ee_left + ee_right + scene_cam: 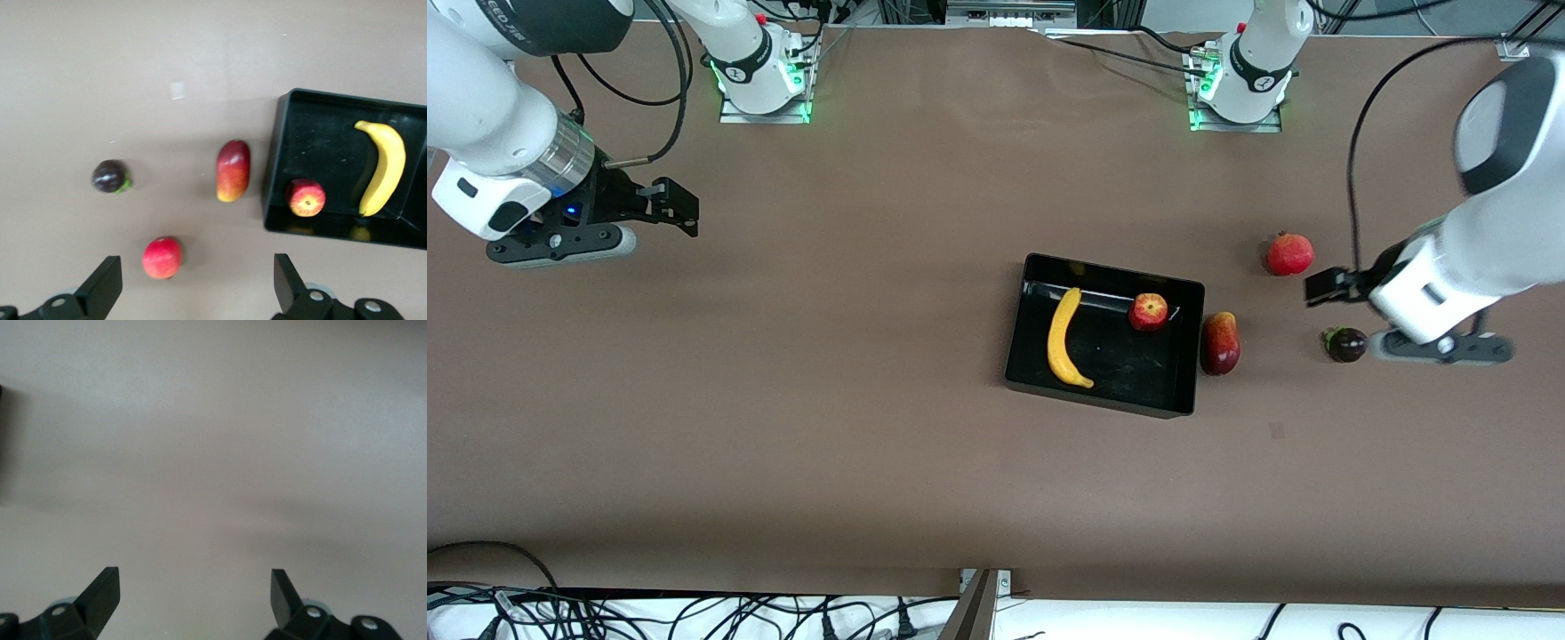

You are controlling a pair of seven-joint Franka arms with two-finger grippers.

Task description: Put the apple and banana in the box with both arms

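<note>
1. Box (1017, 356) mid-table holds banana (1064, 338) along its right-arm end and apple (1149, 312) in a corner farther from camera; placing looks done.
2. Left gripper (197, 283) fingers apart, empty, over pomegranate (1289, 253) and eggplant (1345, 344); lift straight up.
3. Right gripper (193, 600) fingers apart, empty, waits over bare table.
4. Mango (1220, 343) just beside box, obstructs nothing.

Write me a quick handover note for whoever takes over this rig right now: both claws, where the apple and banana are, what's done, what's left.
Left claw: open, empty, over bare table beside the loose fruits at the left arm's end.
Right claw: open, empty, over bare table at the right arm's end.
Banana and apple: both lie in the box, apart, the apple by the wall toward the left arm's end.
Done: both fruits placed.
Left: nothing to place; the arms look clear of the box.
</note>
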